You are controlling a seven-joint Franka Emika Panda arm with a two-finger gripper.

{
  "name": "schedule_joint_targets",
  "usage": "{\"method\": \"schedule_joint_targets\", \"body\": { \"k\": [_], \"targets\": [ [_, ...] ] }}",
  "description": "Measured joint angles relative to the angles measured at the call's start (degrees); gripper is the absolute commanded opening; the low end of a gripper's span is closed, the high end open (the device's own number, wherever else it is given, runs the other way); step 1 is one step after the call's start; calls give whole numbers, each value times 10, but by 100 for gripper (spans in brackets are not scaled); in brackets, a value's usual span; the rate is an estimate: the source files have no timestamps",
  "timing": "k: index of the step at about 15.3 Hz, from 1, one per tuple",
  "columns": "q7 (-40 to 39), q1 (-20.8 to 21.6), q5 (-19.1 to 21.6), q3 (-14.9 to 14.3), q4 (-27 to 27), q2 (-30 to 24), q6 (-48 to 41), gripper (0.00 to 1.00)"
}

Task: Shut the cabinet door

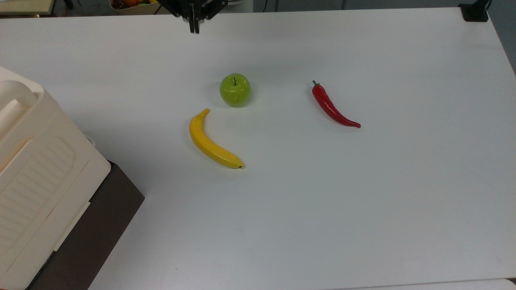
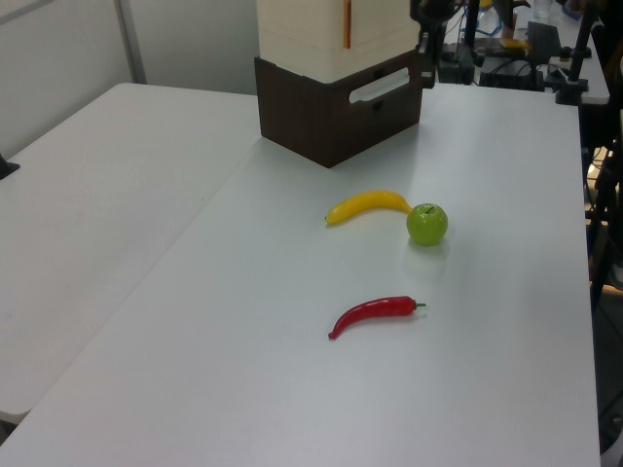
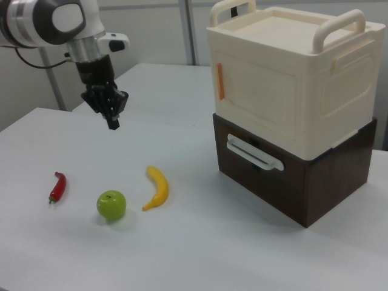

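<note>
The cabinet door [image 3: 257, 100] is the cream panel with an orange handle strip [image 3: 221, 81] on the front of the cream cabinet [image 3: 291, 73], and it lies flush with that front, shut. The gripper [image 3: 113, 124] hangs in the air, pointing down, fingers pressed together with nothing between them, well apart from the cabinet. In the top view the gripper sits at the table's far edge, above the white table [image 1: 363, 201]. Nearest it on the tabletop is a green apple [image 1: 235, 89], with a yellow banana [image 1: 209, 143] just beside the apple and a red chili pepper [image 1: 332, 106] farther toward the top view's right. The cabinet stands on a dark brown drawer box [image 3: 291, 179] with a pale handle [image 3: 254, 153], at the table's corner on the top view's lower left.
</note>
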Motion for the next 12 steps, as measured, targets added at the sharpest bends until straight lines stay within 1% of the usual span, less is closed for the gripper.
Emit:
{"method": "schedule_joint_targets", "body": {
  "k": [1, 2, 3, 4, 12],
  "targets": [
    [0, 0, 0, 0, -7, -8, -7, 66],
    [0, 0, 0, 0, -12, -13, -12, 83],
    [0, 0, 0, 0, -15, -16, -17, 87],
    [0, 0, 0, 0, -17, -17, -21, 100],
    [0, -4, -1, -3, -21, -17, -21, 100]
  ]
}}
